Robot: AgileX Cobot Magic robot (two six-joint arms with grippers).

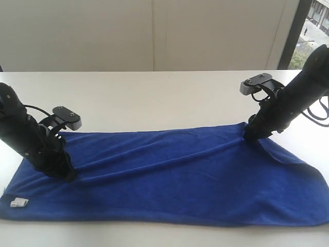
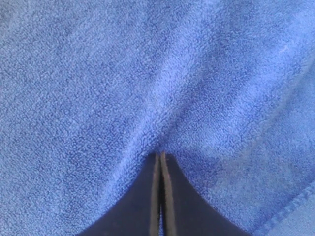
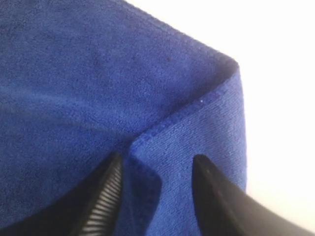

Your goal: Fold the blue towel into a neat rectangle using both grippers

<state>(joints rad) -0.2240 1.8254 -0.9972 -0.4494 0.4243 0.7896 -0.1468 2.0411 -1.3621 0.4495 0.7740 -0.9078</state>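
A blue towel (image 1: 175,180) lies spread lengthwise along the near edge of a white worktop (image 1: 154,98), reaching almost from its left side to its right. A small white tag (image 1: 19,203) shows at the towel's near left corner. The left gripper (image 1: 66,174) is down on the cloth towards the left end. In the left wrist view its jaws are pressed tightly together and the pile puckers into the tips (image 2: 161,157), which suggests a pinch of fabric is caught. A long crease runs from there across the towel to the far right corner. At that corner the right gripper (image 1: 252,135) stands with its jaws parted (image 3: 157,160) on either side of the stitched hem (image 3: 187,110), where the corner is turned over on itself.

The cloth looks light, limp and fuzzy. It will likely sag and drag rather than hold a shape, and it offers good friction. The corners and the hemmed edges appear to be the surest places to grip, with both ends lifted together.

The worktop is smooth, matte and bare around the towel. Pale wall panels (image 1: 154,31) stand behind it, and a strip of window (image 1: 313,25) shows at the far right.
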